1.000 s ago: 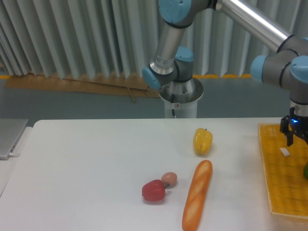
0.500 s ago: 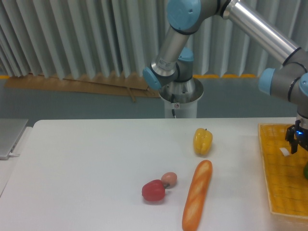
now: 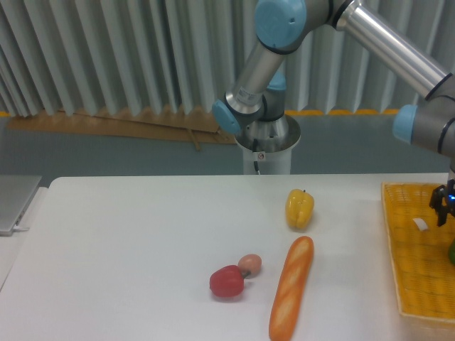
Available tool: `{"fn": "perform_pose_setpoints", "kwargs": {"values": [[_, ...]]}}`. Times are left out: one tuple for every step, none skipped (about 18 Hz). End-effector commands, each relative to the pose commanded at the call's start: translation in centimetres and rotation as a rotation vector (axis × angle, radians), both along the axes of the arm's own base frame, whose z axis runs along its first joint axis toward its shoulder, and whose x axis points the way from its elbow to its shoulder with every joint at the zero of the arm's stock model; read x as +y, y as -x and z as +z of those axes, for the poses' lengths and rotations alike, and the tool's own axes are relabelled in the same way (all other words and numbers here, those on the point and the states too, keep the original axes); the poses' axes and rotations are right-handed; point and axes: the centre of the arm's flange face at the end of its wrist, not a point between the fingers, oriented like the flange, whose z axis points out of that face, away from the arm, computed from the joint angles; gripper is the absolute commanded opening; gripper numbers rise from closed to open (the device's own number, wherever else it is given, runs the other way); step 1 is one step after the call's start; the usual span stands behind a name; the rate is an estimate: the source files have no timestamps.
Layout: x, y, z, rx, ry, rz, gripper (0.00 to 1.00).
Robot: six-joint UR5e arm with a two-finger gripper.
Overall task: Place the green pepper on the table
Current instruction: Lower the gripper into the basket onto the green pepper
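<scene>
Change: my black two-finger gripper [image 3: 446, 211] has slid further right, now half cut off; I cannot tell its jaw state.
Basket: flat yellow woven basket tray [image 3: 416, 263], far right, holds a small white tag [image 3: 421, 224].
Pepper: glossy dark-green bell pepper [image 3: 452, 251], sliver at basket's right edge.
Table: white matte tabletop [image 3: 128, 249].

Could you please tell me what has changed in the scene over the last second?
The gripper has moved right and slightly down over the yellow basket tray, toward the green pepper at the frame's right edge, and is now partly cut off. It has taken hold of nothing. The yellow pepper, baguette, red pepper and small pinkish item stayed put on the table.
</scene>
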Motion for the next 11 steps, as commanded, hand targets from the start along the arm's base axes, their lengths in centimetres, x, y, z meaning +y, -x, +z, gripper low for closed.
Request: {"fn": "perform_pose_setpoints", "kwargs": {"values": [[-0.2,0.1,0.3,0.005,-0.006,0.01,1.0],[-0.1,0.2,0.7,0.012,-0.016,0.038,1.0],[-0.1,0.3,0.8,0.014,-0.026,0.084,1.0],[-0.1,0.3,0.8,0.014,-0.034,0.126,1.0],[-0.1,0.1,0.4,0.006,-0.038,0.166,1.0],[0.1,-0.2,0.0,-0.002,-0.045,0.21,1.0],[0.0,-0.2,-0.1,-0.004,-0.045,0.256,1.0],[0.1,-0.3,-0.8,-0.014,-0.045,0.289,1.0],[0.2,-0.5,-1.2,-0.021,-0.046,0.313,1.0],[0.1,-0.5,-1.5,-0.019,-0.035,0.352,1.0],[0.0,-0.5,-2.0,-0.016,-0.017,0.376,1.0]]}}
